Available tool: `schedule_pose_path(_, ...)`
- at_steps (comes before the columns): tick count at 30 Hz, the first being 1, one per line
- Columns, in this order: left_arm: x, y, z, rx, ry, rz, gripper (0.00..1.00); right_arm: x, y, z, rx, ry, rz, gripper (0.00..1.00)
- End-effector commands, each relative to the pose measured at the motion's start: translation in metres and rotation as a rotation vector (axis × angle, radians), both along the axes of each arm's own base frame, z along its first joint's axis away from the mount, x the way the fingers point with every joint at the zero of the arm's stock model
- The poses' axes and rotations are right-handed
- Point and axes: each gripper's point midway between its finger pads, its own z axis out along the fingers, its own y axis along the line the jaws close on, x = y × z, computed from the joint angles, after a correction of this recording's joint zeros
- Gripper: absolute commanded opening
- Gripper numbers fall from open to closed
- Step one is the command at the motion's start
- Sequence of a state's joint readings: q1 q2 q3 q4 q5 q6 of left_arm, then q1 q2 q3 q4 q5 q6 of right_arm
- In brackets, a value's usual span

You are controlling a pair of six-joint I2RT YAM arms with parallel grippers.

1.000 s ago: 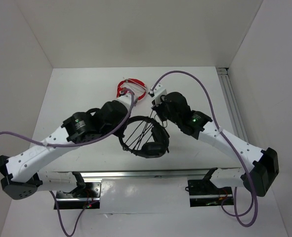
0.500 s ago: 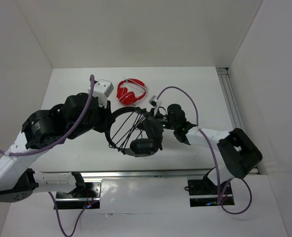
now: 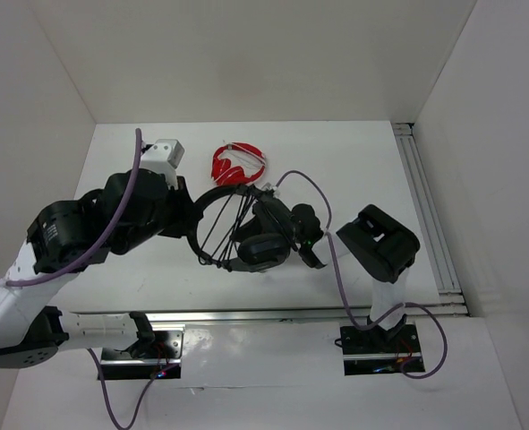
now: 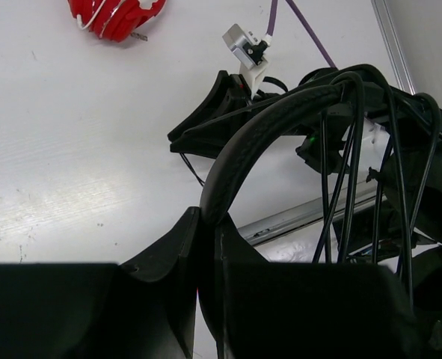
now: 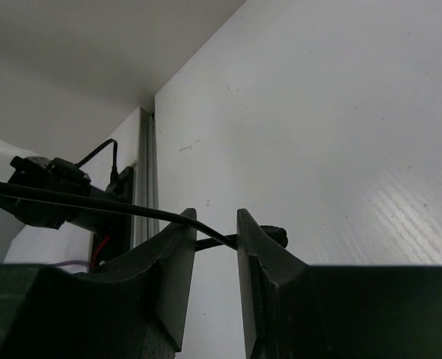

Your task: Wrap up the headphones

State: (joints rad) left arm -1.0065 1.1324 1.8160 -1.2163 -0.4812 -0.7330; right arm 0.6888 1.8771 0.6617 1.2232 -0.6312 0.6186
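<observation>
Mid-wrap, by the look of it: headphones [image 3: 262, 253] at frame centre over the desk [image 3: 354, 170], cable [image 5: 93, 203] already laced in several turns across the headband [image 4: 258, 142]. Left claw [image 4: 208, 224] clamped on the headband. Right claw [image 5: 211, 224] parted, cable loose between its fingers. Next, probably: pinch the cable further along, carry another turn round, keep it taut without dragging the headset free. Smooth white desk, white walls [image 3: 246, 54] close on three sides, red headphones [image 3: 237, 164] at upper centre, metal rail [image 3: 425, 206] along the right edge.
</observation>
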Motion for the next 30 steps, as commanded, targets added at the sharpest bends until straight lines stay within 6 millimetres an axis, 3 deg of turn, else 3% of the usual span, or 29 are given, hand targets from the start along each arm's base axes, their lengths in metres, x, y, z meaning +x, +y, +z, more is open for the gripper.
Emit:
schedule_pose_path(1,0.003,-0.009,0.048,-0.237,-0.072,0.043,0.00,-0.004,0.007,0.033,0.158,-0.077,0.006,0.36)
schedule_pose_path(5,0.002,0.001,0.039,-0.257,-0.058,0.096,0.00,-0.009,0.022,0.037,0.186,-0.075,0.032,0.42)
schedule_pose_path(8,0.002,0.011,0.042,-0.279,-0.082,0.129,0.00,-0.022,0.041,0.008,0.103,-0.042,0.076,0.47)
schedule_pose_path(9,0.002,0.011,0.042,-0.279,-0.082,0.129,0.00,-0.027,0.044,0.008,0.103,-0.041,0.087,0.47)
schedule_pose_path(12,0.003,0.021,0.042,-0.249,-0.085,0.157,0.00,-0.044,0.050,-0.001,0.086,-0.034,0.129,0.48)
schedule_pose_path(14,0.003,0.021,0.042,-0.249,-0.085,0.157,0.00,-0.047,0.047,-0.012,0.057,-0.029,0.114,0.48)
schedule_pose_path(17,0.001,0.022,0.042,-0.260,-0.081,0.162,0.00,-0.045,0.044,-0.012,0.053,-0.034,0.087,0.47)
schedule_pose_path(20,0.004,0.026,0.037,-0.246,-0.079,0.192,0.00,-0.042,0.036,-0.010,0.067,-0.035,0.065,0.48)
schedule_pose_path(21,0.005,0.028,0.038,-0.244,-0.084,0.200,0.00,-0.046,0.032,-0.005,0.078,-0.034,0.065,0.55)
schedule_pose_path(23,0.008,0.031,0.030,-0.218,-0.082,0.229,0.00,-0.038,0.024,-0.005,0.065,-0.030,0.005,0.94)
schedule_pose_path(24,0.007,0.035,0.032,-0.232,-0.088,0.242,0.00,-0.037,0.017,-0.012,0.034,-0.014,-0.028,0.96)
schedule_pose_path(25,0.009,0.038,0.028,-0.219,-0.088,0.264,0.00,-0.019,0.007,-0.011,-0.001,-0.019,-0.158,0.96)
schedule_pose_path(27,0.010,0.042,0.028,-0.205,-0.096,0.282,0.00,-0.013,-0.007,-0.023,-0.082,-0.003,-0.291,0.96)
schedule_pose_path(28,0.011,0.042,0.025,-0.197,-0.092,0.282,0.00,0.006,-0.022,-0.022,-0.132,-0.007,-0.440,0.96)
schedule_pose_path(30,0.013,0.044,0.024,-0.196,-0.093,0.296,0.00,0.017,-0.043,-0.028,-0.200,0.011,-0.591,0.96)
